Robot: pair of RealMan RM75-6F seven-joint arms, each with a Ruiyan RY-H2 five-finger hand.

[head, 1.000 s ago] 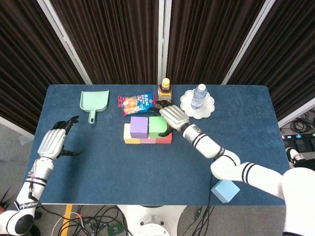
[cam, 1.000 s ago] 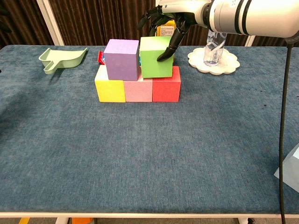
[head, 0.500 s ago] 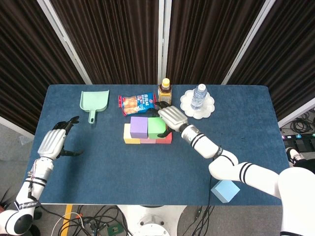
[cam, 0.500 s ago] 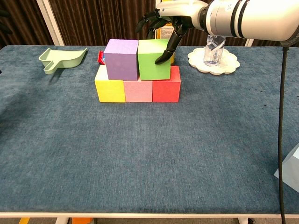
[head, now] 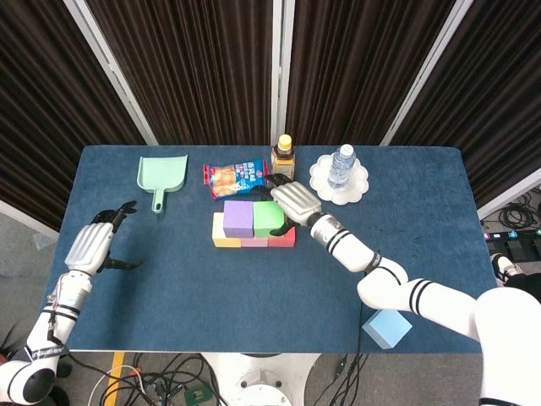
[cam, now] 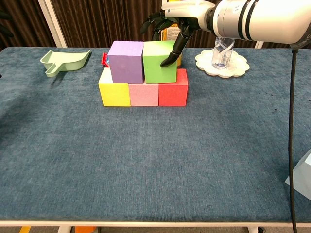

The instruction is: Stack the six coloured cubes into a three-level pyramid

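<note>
right robot hand (cam: 171, 22): fingers spread, holding green cube, tip touching it on its right side.
light blue cube (head: 387, 328): bench front edge, approx 5 o'clock from your right robot hand, nearer it than left.
left robot hand (head: 95, 244): open, idle.

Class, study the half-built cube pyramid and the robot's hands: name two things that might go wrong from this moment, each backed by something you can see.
1. The right hand has a finger against the green cube's right side; pushing further might shove the purple cube off the yellow cube.
2. The light blue cube sits at the table's near edge, so a clumsy grasp could knock it off.
</note>
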